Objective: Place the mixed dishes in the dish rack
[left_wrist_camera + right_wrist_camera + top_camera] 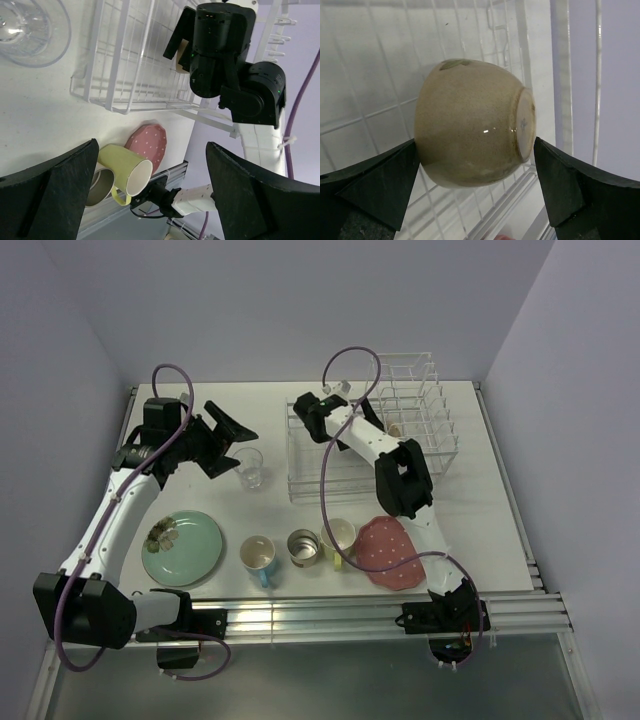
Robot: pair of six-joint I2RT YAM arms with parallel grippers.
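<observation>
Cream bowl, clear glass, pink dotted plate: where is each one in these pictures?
cream bowl [470, 120]: right wrist view, on its rounded outer wall.
clear glass [250, 468]: top external view, on its open mouth.
pink dotted plate [385, 552]: top external view, on its dotted face.

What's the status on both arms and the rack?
Right gripper shut on cream bowl, bowl on its side over the dish rack. Left gripper open, empty, near the clear glass. Nothing seen blocking the rack.
</observation>
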